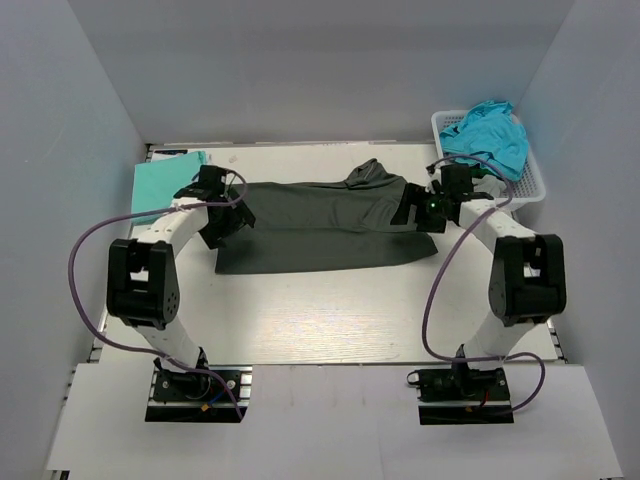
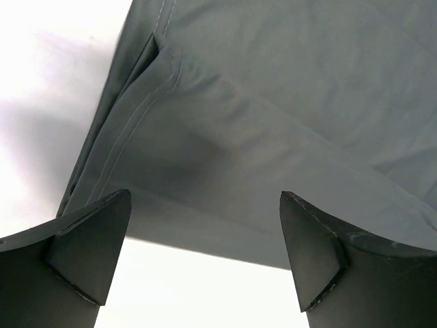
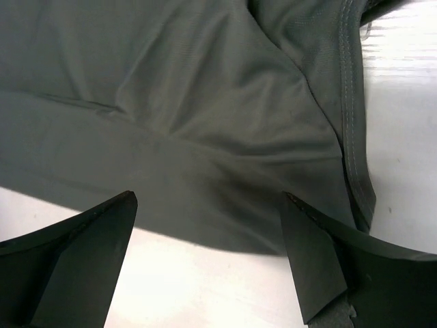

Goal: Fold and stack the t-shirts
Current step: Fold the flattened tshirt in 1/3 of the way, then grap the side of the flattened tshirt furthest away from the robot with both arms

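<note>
A dark charcoal-grey t-shirt (image 1: 320, 225) lies spread lengthwise across the middle of the table, partly folded along its length. My left gripper (image 1: 222, 208) hangs over its left end, jaws open and empty; the left wrist view shows the cloth (image 2: 259, 123) with its stitched hem just past the fingertips (image 2: 102, 232). My right gripper (image 1: 428, 208) hangs over the right end, open and empty; the right wrist view shows the cloth (image 3: 205, 123) and its hem below the fingertips (image 3: 307, 246). A mint-green t-shirt (image 1: 165, 182) lies folded at the far left. A teal t-shirt (image 1: 488, 132) sits in the basket.
A white lattice basket (image 1: 534, 180) stands at the far right corner. White walls close in the table on the left, right and back. Purple cables loop from both arms over the table's sides.
</note>
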